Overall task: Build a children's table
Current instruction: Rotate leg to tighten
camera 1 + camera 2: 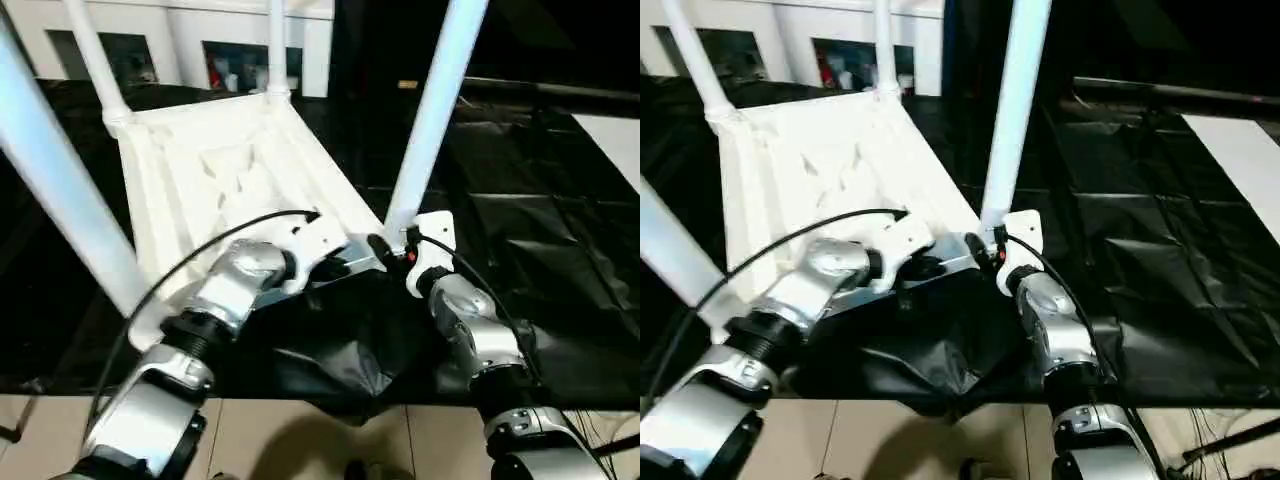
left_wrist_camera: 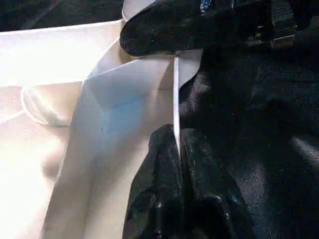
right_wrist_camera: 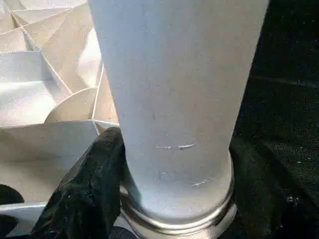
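Observation:
The children's table lies upside down on a black sheet, its ribbed white top (image 1: pixel 215 175) facing up. Four white legs stand in its corner sockets. My right gripper (image 1: pixel 398 250) sits at the base of the near right leg (image 1: pixel 432 120). In the right wrist view one black finger (image 3: pixel 92 186) presses against that leg (image 3: pixel 174 89) just above its socket collar; the other finger shows dark at the leg's right side. My left gripper (image 2: pixel 177 139) is shut on the thin near rim of the top (image 2: pixel 175 94), close beside the right gripper.
The near left leg (image 1: pixel 50 180) rises steeply past my left forearm. Two far legs (image 1: pixel 95 50) (image 1: pixel 277 40) stand at the back corners. Crumpled black sheet (image 1: pixel 540 220) covers the surface; a white panel (image 1: pixel 615 140) lies at the right, white shelving (image 1: pixel 180 40) behind.

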Motion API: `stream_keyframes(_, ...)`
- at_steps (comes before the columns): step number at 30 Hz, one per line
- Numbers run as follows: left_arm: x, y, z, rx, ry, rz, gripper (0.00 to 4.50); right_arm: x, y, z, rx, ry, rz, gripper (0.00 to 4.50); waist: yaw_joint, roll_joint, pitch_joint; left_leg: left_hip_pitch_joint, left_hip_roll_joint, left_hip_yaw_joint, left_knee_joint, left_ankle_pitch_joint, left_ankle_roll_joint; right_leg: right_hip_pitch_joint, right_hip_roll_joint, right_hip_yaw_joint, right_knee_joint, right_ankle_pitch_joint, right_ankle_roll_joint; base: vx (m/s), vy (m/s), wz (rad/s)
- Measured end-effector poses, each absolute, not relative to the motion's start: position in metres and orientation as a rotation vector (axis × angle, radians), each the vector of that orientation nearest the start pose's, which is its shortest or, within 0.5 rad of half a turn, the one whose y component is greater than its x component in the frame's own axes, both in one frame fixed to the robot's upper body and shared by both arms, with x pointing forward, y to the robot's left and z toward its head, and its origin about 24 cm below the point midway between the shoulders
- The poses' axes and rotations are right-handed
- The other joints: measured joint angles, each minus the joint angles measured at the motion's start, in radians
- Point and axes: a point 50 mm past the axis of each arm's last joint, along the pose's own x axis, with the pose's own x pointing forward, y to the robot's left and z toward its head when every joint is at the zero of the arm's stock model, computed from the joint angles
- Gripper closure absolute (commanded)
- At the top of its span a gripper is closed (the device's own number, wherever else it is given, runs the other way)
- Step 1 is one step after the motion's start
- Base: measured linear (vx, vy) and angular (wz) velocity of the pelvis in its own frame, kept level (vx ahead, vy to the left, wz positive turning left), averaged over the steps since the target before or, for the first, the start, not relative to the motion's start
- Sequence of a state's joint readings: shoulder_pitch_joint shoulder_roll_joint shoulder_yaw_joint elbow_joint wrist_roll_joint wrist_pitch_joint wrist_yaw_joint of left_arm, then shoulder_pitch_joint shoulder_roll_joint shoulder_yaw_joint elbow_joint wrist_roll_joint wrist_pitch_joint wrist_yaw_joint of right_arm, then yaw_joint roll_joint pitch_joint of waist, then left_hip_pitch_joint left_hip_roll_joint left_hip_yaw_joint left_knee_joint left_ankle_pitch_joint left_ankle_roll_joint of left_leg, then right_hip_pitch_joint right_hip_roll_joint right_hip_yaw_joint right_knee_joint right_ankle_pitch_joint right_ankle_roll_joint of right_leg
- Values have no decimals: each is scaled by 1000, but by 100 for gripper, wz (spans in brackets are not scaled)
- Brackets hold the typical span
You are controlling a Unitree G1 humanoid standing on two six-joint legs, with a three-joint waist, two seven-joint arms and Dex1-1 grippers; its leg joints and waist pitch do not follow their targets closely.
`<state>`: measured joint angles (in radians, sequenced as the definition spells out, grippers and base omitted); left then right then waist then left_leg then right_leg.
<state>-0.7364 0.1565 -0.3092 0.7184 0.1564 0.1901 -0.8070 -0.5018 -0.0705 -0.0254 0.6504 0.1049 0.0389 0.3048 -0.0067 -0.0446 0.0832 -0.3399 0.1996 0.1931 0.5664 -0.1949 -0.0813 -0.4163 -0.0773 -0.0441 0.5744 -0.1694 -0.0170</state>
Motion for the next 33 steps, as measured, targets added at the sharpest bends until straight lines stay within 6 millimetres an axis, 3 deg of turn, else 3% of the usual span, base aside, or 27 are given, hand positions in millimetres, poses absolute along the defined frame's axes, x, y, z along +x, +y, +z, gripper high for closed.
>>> stream_keyframes(3, 346, 74, 58, 490, 394, -1045, 450, 331, -129, 31, 52, 183, 413, 104, 2, 0, 0, -3, 0, 0, -2, 0, 0, 0, 0, 0, 0, 0, 0, 0, 0, 0)
stream_keyframes(10, 348, 84, 62, 500, 377, -1046, 450, 329, -138, 40, 14, 152, 582, 32, -14, -2, 2, -9, 0, -2, -2, 0, 0, -7, 0, -2, 1, 0, 0, 0, 0, 0)
stream_keyframes(14, 344, 93, 64, 508, 371, -1099, 450, 324, -158, 51, -114, 181, 788, 32, -13, -3, 2, -10, 0, -3, -3, 0, 0, -8, 1, -2, 1, 0, 0, 0, 0, 0)
stream_keyframes(20, 335, 110, 68, 506, 369, -1226, 450, 316, -172, 60, -191, 224, 989, 32, -12, -3, 2, -11, 3, -2, -4, 0, 0, -10, 2, -3, 4, 3, -1, 0, 0, 0)
stream_keyframes(24, 325, 122, 71, 493, 378, -1328, 450, 312, -168, 57, -206, 255, 1065, 32, -7, -2, 2, -14, 6, 2, -6, 3, 5, -13, 3, -3, 5, 7, -2, 45, -5, 2)
stream_keyframes(26, 321, 124, 75, 499, 378, -1389, 450, 310, -165, 54, -210, 269, 1099, 32, 9, -1, 2, -19, 5, 5, -6, 2, 8, -22, 3, -3, 5, 5, -2, 30, -1, 0)
stream_keyframes(28, 319, 122, 75, 508, 375, -1415, 450, 309, -162, 52, -212, 278, 1114, 32, 18, 0, 3, -21, 5, 7, -4, -1, 12, -22, 3, -3, 6, 3, -5, 0, 0, 0)
stream_keyframes(33, 319, 123, 75, 506, 379, -1413, 450, 309, -161, 52, -207, 282, 1125, 47, 14, -1, 3, -20, 5, 8, 1, -3, 15, -21, 1, -1, 6, 3, -7, 0, 0, 0)
